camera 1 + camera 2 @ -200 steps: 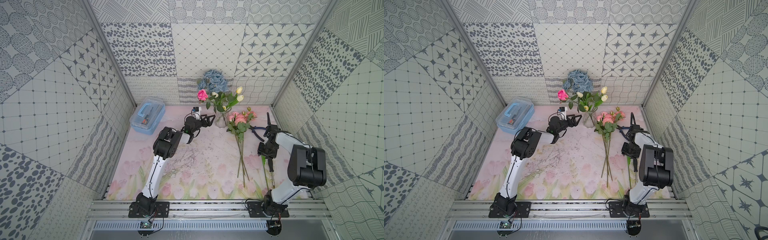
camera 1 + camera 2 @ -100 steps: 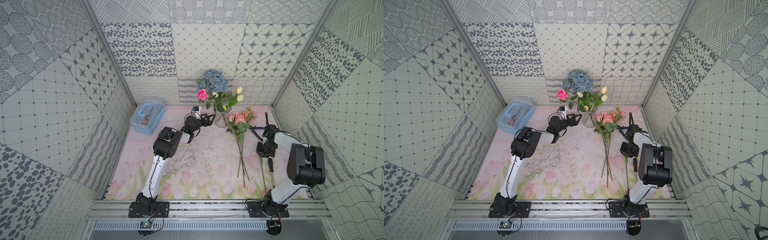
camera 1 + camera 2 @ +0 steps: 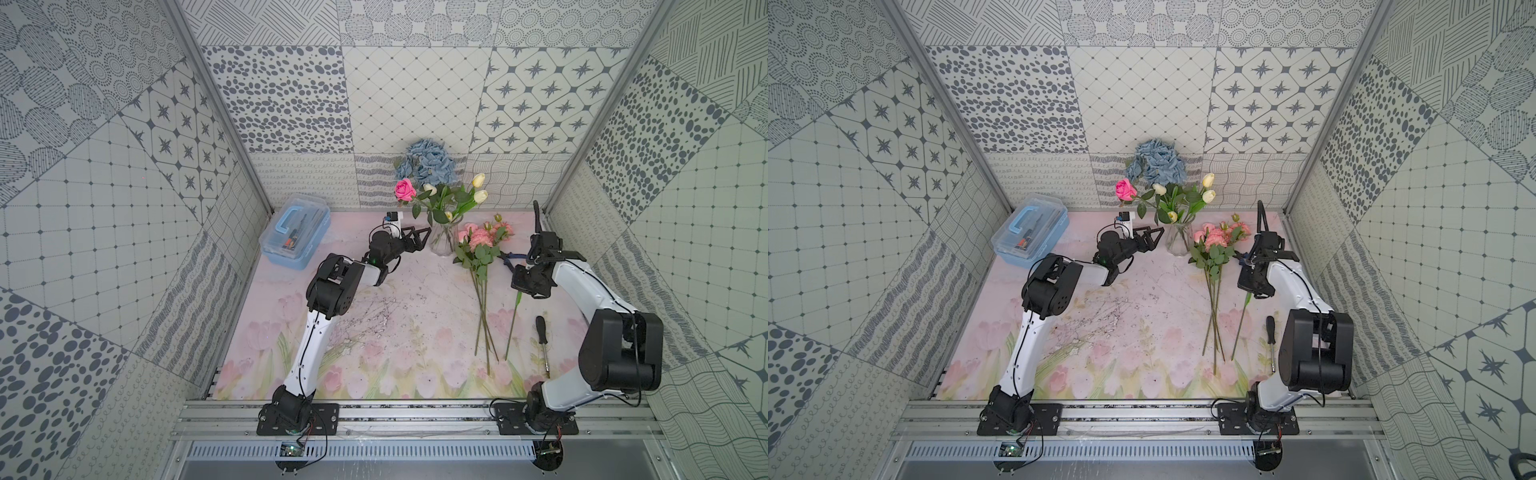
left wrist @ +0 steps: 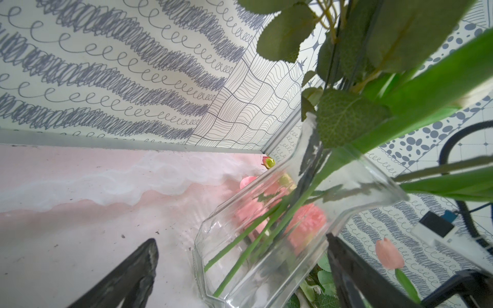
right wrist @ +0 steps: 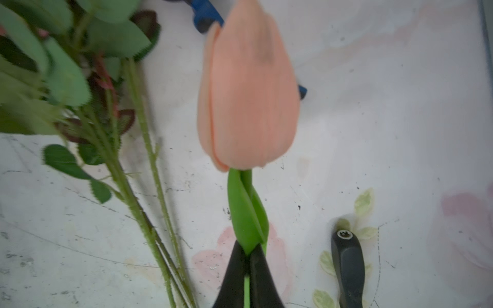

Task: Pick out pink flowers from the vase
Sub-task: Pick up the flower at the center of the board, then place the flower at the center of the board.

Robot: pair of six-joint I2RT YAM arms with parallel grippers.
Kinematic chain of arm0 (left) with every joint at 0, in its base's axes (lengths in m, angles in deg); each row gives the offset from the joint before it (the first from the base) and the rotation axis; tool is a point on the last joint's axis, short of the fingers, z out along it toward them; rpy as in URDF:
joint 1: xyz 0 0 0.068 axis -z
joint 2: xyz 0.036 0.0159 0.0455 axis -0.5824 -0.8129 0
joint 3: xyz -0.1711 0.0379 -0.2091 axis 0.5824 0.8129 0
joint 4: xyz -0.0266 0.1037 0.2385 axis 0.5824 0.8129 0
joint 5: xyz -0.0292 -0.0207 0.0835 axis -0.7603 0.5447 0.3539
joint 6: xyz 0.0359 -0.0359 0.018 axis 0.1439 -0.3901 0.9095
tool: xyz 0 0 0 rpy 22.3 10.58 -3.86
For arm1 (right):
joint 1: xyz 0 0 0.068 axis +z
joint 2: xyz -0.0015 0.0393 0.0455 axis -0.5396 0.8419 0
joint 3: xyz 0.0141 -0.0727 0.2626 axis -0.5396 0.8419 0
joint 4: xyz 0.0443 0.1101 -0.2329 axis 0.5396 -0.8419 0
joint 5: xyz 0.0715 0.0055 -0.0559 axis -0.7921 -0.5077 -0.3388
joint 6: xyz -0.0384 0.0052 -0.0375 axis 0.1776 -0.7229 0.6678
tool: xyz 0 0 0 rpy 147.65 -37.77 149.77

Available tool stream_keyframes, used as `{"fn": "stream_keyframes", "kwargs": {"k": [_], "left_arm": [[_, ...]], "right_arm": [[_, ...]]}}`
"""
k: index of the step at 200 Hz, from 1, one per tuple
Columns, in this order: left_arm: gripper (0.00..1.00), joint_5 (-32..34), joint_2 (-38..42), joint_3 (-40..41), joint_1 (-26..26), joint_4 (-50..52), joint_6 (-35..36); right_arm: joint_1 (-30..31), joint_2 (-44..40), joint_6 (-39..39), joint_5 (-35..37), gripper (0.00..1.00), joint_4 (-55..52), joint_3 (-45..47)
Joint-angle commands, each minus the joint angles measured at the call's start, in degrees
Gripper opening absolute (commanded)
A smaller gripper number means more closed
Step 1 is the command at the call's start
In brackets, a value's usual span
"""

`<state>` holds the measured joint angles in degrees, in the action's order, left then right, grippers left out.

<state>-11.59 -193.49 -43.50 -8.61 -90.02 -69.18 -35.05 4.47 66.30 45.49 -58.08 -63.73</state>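
The vase point(image 3: 441, 243) stands at 12 o'clock on the tabletop point(image 3: 415, 299), close to the back wall. It holds a blue hydrangea point(image 3: 428, 164), cream tulips point(image 3: 479, 188) and one bright pink rose point(image 3: 405, 190), which leans out toward 10 o'clock.

The left gripper point(image 3: 426, 239) sits low at the vase's 9 o'clock with its jaws spread wide. In the left wrist view the glass base point(image 4: 213, 240) lies between the two black fingers point(image 4: 133, 272); whether either finger touches the glass cannot be told.

A bunch of pink flowers point(image 3: 482, 239) lies flat on the tabletop at the vase's 4 o'clock. Their heads are just beside the vase and their long stems run toward 6 o'clock.

The right gripper point(image 5: 249, 253) is at the bunch's 3 o'clock. Its jaws are pinched tight on the leaf-wrapped stem of a salmon-pink bud point(image 5: 248, 93), just below the head. In both top views the wrist hides the bud, and only its stem point(image 3: 513, 328) shows, slanting toward 6 o'clock beside the bunch's stems. Whether the bud is off the tabletop cannot be told.

A black-handled screwdriver point(image 3: 541, 338) lies at that stem's 3 o'clock, and a blue-lidded clear box point(image 3: 295, 235) sits at 10 o'clock on the tabletop.
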Motion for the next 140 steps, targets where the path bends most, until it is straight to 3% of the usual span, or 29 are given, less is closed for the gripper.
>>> {"fn": "stream_keyframes", "kwargs": {"k": [1, 50, 61, 75, 106, 124, 140], "left_arm": [[0.99, -0.92, 0.15, -1.02, 0.07, -3.55, 0.32], [0.99, -0.89, 1.16, 0.50, 0.12, -3.04, 0.63], [0.99, -1.02, 1.54, 0.75, 0.16, -2.86, 0.35], [0.99, -0.98, 2.09, 1.00, 0.33, -1.32, 0.19], [0.98, -1.26, 4.95, 3.89, 0.76, 2.07, -1.09], [0.98, -2.59, 7.83, 6.94, 1.45, 4.21, -2.04], [0.99, -1.91, 11.44, 10.81, 2.76, 8.14, 1.98]], "right_arm": [[3.08, 0.83, 0.33, 0.41, 0.05, 1.26, -5.49], [7.47, 12.44, 0.94, 0.72, 0.07, 2.46, -16.23], [7.49, 14.20, 1.02, -0.84, 0.16, 4.01, -17.06], [7.49, 15.33, 0.77, -0.75, 0.42, 5.54, -16.33], [6.74, 7.54, 0.06, 1.81, 0.63, 17.78, -2.22], [5.62, 0.33, 2.08, 3.91, 0.69, 27.27, 8.59], [3.29, -5.72, 0.88, 4.41, 0.72, 32.05, 14.80]]}}
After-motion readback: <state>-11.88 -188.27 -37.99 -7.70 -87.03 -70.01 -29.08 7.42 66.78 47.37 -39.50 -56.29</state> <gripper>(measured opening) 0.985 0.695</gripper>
